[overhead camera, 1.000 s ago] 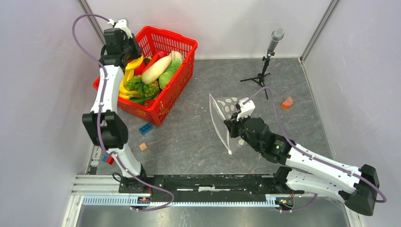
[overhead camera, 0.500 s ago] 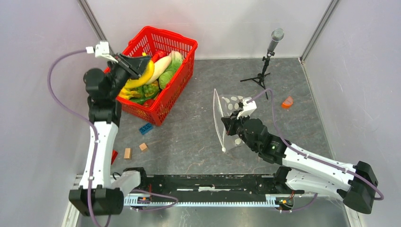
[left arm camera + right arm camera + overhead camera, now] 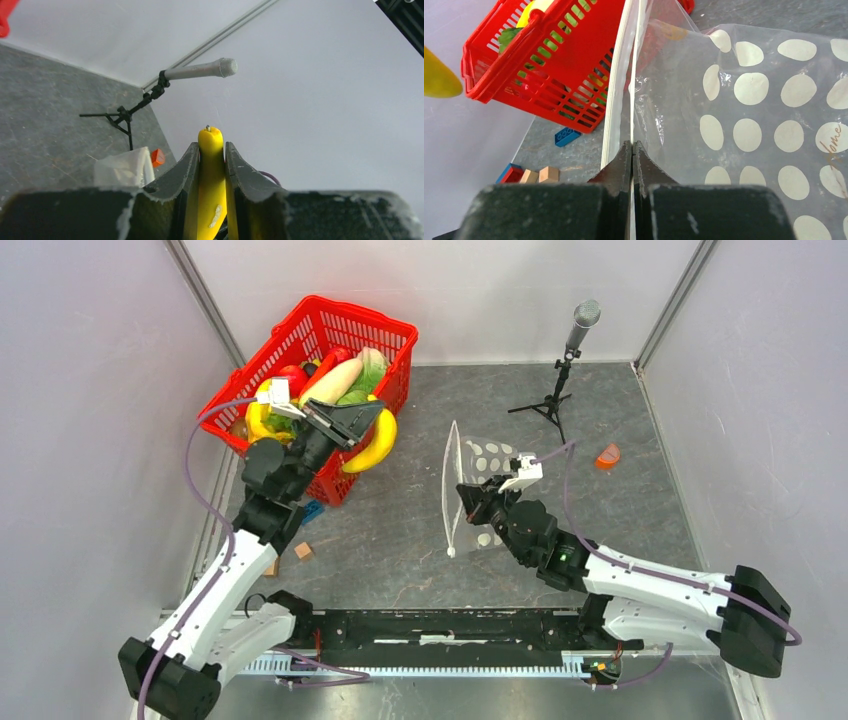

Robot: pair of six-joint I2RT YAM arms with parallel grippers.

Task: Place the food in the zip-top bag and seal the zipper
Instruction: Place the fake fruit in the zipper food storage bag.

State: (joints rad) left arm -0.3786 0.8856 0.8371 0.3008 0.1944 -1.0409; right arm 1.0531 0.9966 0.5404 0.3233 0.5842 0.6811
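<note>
My left gripper (image 3: pixel 352 426) is shut on a yellow banana (image 3: pixel 378 445), held in the air over the right edge of the red basket; the banana (image 3: pixel 211 175) sits between its jaws in the left wrist view. My right gripper (image 3: pixel 474 502) is shut on one lip of the zip-top bag (image 3: pixel 480 490), holding it upright with the mouth facing left. In the right wrist view the jaws pinch the whitish zipper (image 3: pixel 631 100) strip, and the dotted bag (image 3: pixel 764 115) spreads right. More food (image 3: pixel 340 380) lies in the basket.
The red basket (image 3: pixel 395 338) stands at the back left. A blue brick (image 3: pixel 309 511) and wooden cubes (image 3: pixel 303 551) lie on the floor near its front. A microphone on a tripod (image 3: pixel 565 360) and a small orange piece (image 3: pixel 607 455) stand at the back right.
My left arm has lifted the banana out of the basket and swung it right toward the bag. My right gripper has shifted the bag slightly left and turned it more upright.
</note>
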